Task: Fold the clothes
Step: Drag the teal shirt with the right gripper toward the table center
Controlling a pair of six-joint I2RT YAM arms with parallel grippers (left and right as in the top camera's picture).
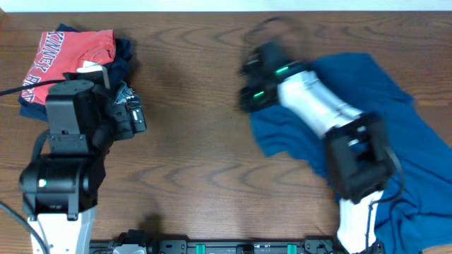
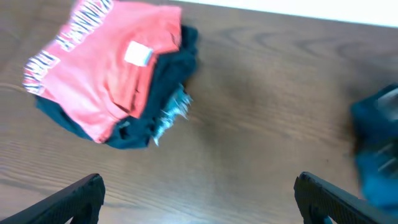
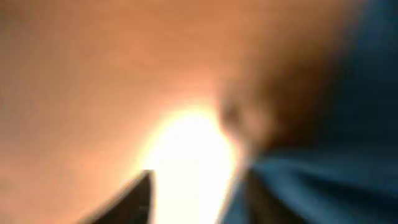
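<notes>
The left tool (image 2: 199, 188) is released over the counter (image 1: 198, 141); the right tool (image 1: 251, 79), blurred at the edge of the clothes (image 1: 417, 134), is opening.

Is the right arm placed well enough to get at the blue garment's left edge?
Probably yes. The right arm reaches over the blue garment, its jaws at the cloth's left edge, with nothing visible in their way.
</notes>
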